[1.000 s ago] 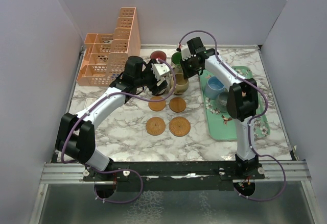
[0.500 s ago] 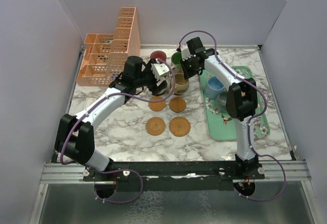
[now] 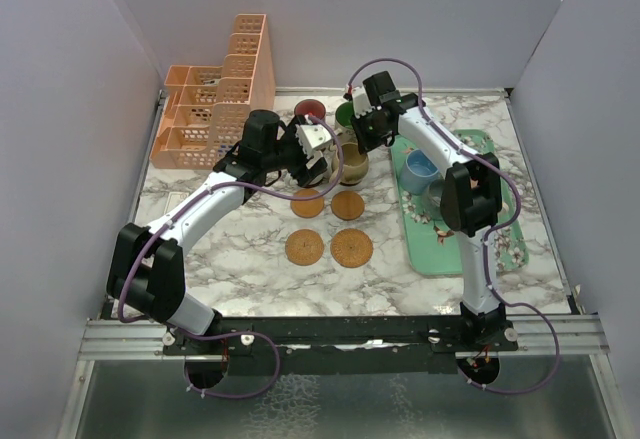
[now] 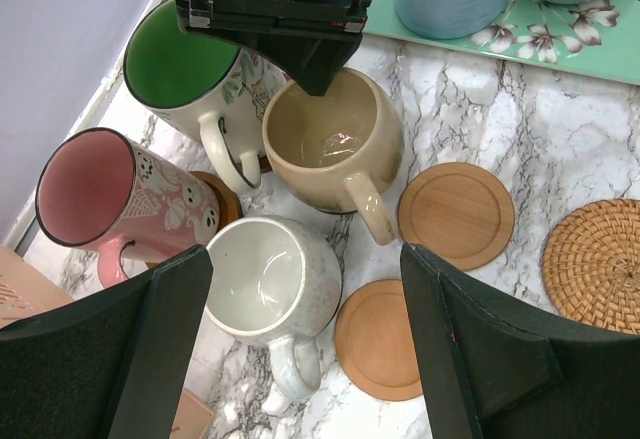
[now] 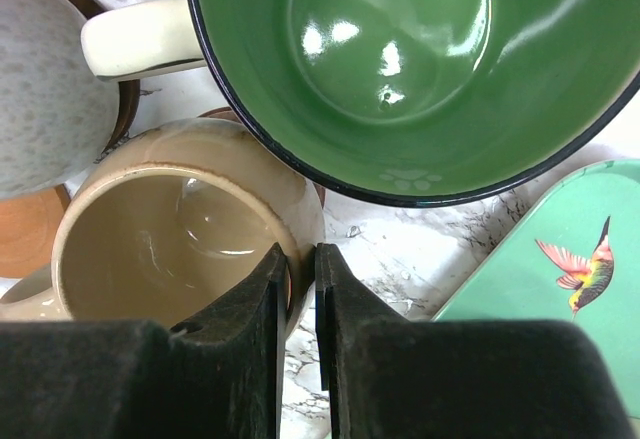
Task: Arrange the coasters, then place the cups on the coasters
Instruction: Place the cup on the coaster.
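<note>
Near mug (image 4: 265, 289) on the table (image 4: 480, 109) between the left fingers (image 4: 110, 359), second mug (image 4: 325, 144) just beyond it — its rim between the right fingers (image 5: 255, 349), third mug (image 4: 185, 69) and fourth mug (image 4: 95, 199) to their left, coasters (image 4: 456, 215) to their right, tray (image 4: 600, 54) beyond the coasters.

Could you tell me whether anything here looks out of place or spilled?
Nothing is spilled or broken. The only oddity: the tan mug, green mug, cream mug and red mug crowd tightly together, while four coasters lie bare nearer the arms.
</note>
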Robot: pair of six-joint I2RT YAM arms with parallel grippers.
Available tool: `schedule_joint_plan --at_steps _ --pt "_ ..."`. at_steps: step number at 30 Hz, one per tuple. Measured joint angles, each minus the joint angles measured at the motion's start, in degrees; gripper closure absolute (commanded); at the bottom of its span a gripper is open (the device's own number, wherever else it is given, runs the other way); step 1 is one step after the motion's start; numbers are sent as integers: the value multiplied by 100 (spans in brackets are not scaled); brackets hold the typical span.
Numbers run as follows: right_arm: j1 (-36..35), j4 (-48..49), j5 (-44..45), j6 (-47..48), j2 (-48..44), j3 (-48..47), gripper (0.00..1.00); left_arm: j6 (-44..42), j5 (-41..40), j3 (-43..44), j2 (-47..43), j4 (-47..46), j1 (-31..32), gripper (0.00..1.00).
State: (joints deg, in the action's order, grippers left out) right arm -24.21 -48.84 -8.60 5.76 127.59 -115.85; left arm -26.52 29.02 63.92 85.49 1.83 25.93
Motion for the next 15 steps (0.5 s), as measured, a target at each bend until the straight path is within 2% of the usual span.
schedule_joint_plan --at_steps 15 --pt "-22 7 -2 -15 2 -2 75 -61 11 -39 0 0 -7 20"
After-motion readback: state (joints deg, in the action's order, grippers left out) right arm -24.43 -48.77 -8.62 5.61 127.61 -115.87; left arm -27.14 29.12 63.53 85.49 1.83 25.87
